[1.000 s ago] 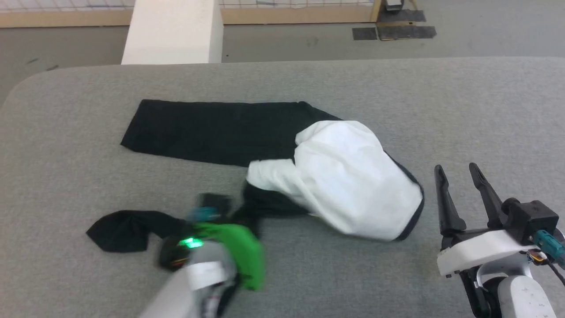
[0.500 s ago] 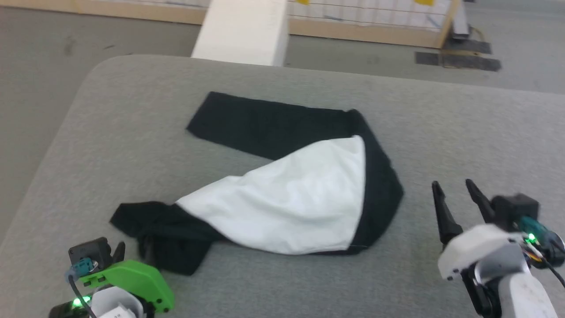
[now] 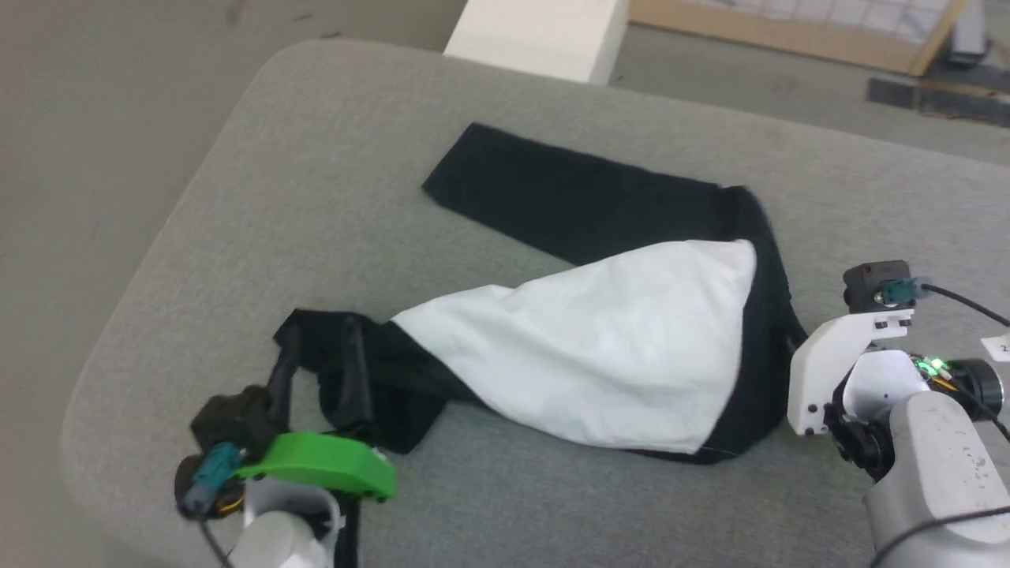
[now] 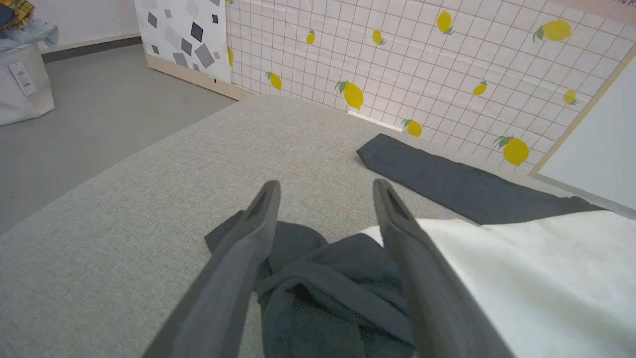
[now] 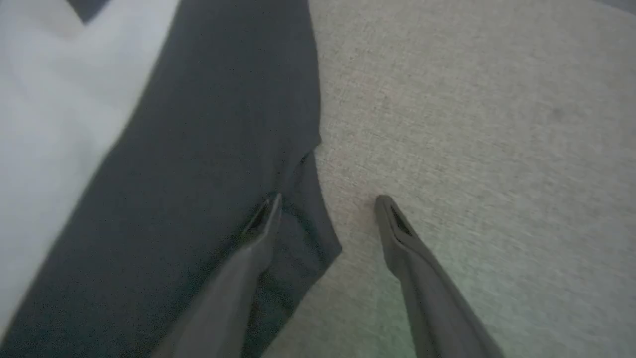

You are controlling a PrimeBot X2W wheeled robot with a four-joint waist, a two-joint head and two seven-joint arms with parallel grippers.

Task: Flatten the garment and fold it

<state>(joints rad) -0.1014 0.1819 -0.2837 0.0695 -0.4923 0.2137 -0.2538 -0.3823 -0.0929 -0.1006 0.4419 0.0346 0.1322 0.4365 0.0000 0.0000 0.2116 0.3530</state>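
Across the middle of the gray padded surface (image 3: 237, 197) we see the garment (image 3: 600, 355), lying crumpled rather than flat. Its white body forms a broad wedge. One black sleeve stretches flat toward the far side, and the other black sleeve is bunched in folds at the near left end. A black band of fabric runs along the right edge of the white part.

At that bunched sleeve we find the left gripper (image 4: 325, 185), with its green housing and its fingers (image 4: 248, 238) spread wide apart. In the left wrist view the wrinkled black cloth lies below and between them, and nothing is clamped. The tips do not touch the cloth.

At the opposite end sits the right gripper (image 5: 330, 199), its fingers likewise apart and gripping nothing. In the right wrist view one finger lies over the black edge of the garment and the other over bare surface just beside it.

Beyond the surface we note a white block (image 3: 544, 31) on the gray floor (image 3: 79, 118), a lemon-patterned grid panel (image 4: 397, 59), and a pale fabric bin (image 4: 20, 79) holding clothes.
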